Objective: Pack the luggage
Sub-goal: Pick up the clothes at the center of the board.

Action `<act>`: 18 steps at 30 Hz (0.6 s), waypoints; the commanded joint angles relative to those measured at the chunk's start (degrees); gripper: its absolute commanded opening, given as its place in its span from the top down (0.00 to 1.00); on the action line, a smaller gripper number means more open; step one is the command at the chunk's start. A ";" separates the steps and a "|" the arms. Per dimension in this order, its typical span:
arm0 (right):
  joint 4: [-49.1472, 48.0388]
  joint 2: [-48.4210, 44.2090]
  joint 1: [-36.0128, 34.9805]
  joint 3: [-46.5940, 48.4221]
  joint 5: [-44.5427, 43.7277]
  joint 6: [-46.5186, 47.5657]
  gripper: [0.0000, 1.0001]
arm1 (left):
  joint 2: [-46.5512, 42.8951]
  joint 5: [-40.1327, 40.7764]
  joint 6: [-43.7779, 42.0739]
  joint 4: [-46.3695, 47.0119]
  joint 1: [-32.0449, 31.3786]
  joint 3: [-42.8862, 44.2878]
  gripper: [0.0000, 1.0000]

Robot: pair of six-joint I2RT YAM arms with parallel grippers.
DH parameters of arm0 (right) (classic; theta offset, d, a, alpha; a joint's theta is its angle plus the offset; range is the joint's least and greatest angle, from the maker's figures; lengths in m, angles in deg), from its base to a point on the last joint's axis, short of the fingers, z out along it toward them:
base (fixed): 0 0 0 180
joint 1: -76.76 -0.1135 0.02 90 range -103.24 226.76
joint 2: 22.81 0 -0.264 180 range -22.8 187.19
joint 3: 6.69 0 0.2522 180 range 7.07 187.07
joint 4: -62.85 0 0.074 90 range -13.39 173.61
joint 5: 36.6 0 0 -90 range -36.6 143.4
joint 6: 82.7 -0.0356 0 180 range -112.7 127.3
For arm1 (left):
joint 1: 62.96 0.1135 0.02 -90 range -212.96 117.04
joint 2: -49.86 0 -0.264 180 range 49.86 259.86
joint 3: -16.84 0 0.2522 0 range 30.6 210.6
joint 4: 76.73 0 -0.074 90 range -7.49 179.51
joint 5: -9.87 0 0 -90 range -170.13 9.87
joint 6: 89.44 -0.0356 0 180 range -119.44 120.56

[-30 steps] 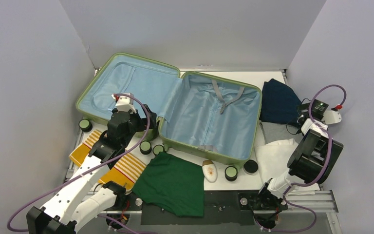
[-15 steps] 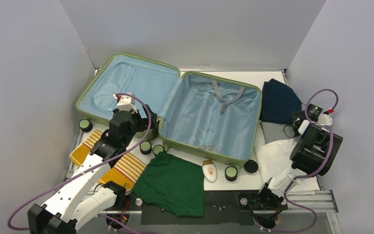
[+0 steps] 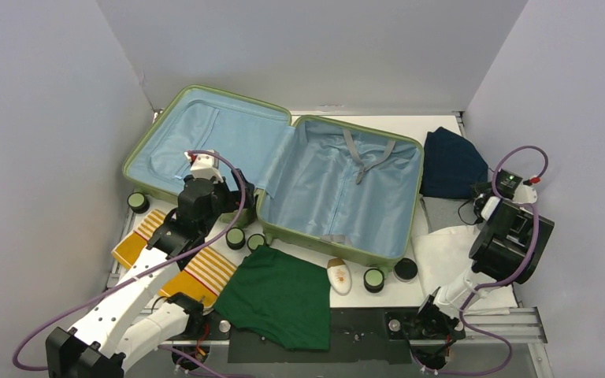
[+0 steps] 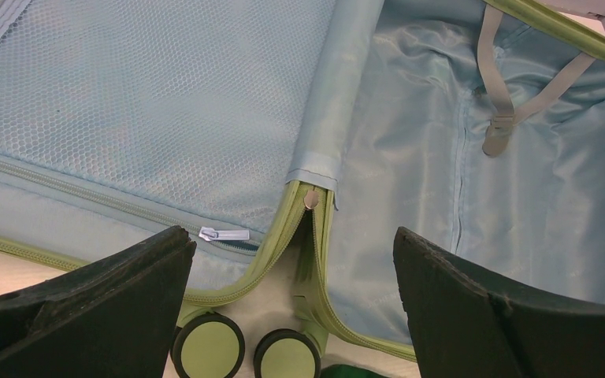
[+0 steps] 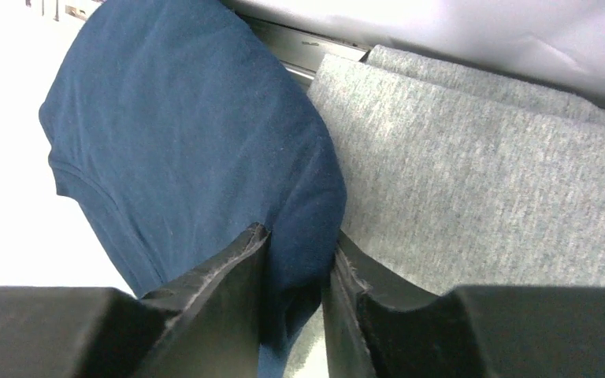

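Observation:
The luggage (image 3: pixel 283 169) lies open at the table's middle, a light-green shell with blue lining and nothing packed inside. My left gripper (image 3: pixel 205 177) hovers open over its near edge by the hinge. The left wrist view shows the gripper (image 4: pixel 290 236) wide apart above the zipper and two green wheels (image 4: pixel 209 346). At the right, my right gripper (image 3: pixel 484 197) is down at the near edge of a navy blue garment (image 3: pixel 450 161). In the right wrist view the gripper (image 5: pixel 299 236) is shut on a fold of that navy garment (image 5: pixel 181 118).
A grey garment (image 5: pixel 480 173) lies under and beside the navy one, with a white cloth (image 3: pixel 445 256) nearer. A green garment (image 3: pixel 280 295), a yellow striped cloth (image 3: pixel 197 272) and a small sunscreen bottle (image 3: pixel 338 276) lie along the front. Walls enclose three sides.
My right gripper has moved in to the navy garment's edge and closed from wide open onto its fold. The left arm has barely shifted.

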 commanded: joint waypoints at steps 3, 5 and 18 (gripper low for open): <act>-6.25 -3.19 -0.79 -0.50 -0.05 0.00 1.00 | 0.20 0.68 -0.63 1.10 -0.18 0.63 0.04; -6.52 -4.94 -2.00 -0.61 -1.84 -0.02 1.00 | 0.20 0.19 -0.54 1.23 -0.18 0.63 0.04; 1.21 -10.14 -8.51 8.69 -12.52 2.51 1.00 | -1.60 -0.96 -0.11 1.37 -0.27 0.52 0.04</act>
